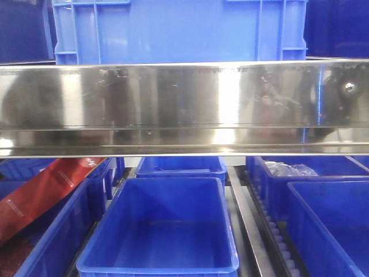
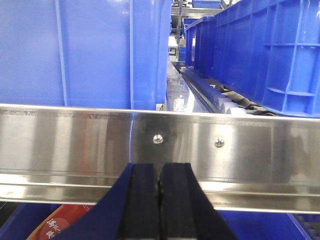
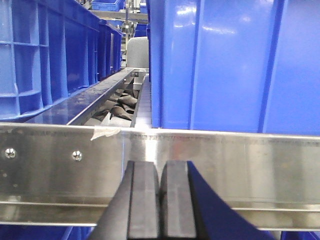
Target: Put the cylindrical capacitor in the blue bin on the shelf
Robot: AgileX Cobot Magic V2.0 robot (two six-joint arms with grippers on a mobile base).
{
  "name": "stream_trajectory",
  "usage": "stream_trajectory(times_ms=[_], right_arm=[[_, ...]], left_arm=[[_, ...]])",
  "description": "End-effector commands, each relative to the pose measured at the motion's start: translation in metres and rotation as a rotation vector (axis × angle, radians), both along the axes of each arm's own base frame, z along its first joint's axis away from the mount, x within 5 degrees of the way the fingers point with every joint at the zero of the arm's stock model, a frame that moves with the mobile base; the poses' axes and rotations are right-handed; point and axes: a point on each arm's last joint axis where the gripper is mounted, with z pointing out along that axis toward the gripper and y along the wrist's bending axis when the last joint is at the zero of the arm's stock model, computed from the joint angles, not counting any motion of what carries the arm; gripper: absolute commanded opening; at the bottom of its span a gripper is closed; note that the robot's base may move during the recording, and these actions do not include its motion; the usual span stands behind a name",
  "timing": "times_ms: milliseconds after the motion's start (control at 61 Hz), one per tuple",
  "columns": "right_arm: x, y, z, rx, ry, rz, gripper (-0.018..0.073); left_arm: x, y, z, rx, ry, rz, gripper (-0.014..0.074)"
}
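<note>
Honestly, no capacitor visible in any view, so can't say where it sits. Both grippers, left (image 2: 159,200) and right (image 3: 161,200), are pinched closed on nothing, facing the shelf (image 1: 184,104) rail. I'd guess it's light, rigid, slippery; pinch mid-body across the sides.

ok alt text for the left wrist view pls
The left end effector, its black pads pressed together and empty, faces the shelf's shiny steel front rail. Large blue bins stand on the tier behind the rail, with a roller track between them.
</note>
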Motion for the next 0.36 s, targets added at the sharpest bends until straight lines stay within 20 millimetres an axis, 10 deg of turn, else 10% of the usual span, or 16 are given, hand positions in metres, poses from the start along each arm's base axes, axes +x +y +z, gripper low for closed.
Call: stream_trajectory(times_ms=[0, 344], right_arm=[[-0.0003, -0.0007, 0.0023, -0.015, -0.032, -0.011, -0.0154], [-0.0003, -0.0007, 0.0023, -0.015, -0.032, -0.011, -0.0154]], left_arm=[[-0.0006, -0.0003, 0.003, -0.007, -0.027, -0.007, -0.0093], [-0.0006, -0.0003, 0.003, -0.007, -0.027, -0.007, -0.0093]])
